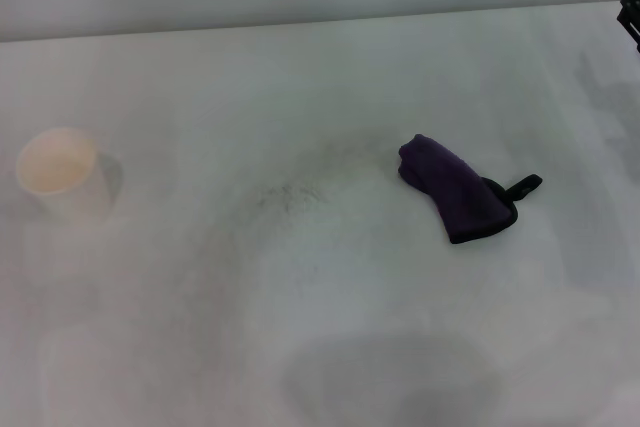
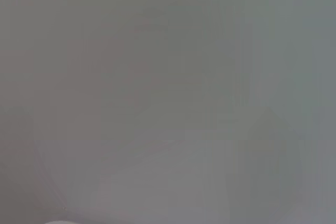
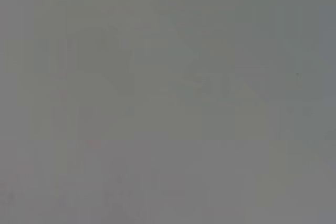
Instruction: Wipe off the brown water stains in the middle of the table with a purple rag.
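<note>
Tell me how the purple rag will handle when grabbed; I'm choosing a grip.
The purple rag lies bunched and folded on the table, so it probably drapes limply rather than holding shape. Being soft cloth, it likely weighs little and won't roll. Pushed, it would probably crumple or drag. Its black loop tab sticks out and may dangle.

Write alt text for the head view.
A crumpled purple rag with a black loop tab lies right of centre on a white table. Faint dark specks mark the table to its left, and a white paper cup stands far left. A dark bit of the right arm shows at the top right edge.
</note>
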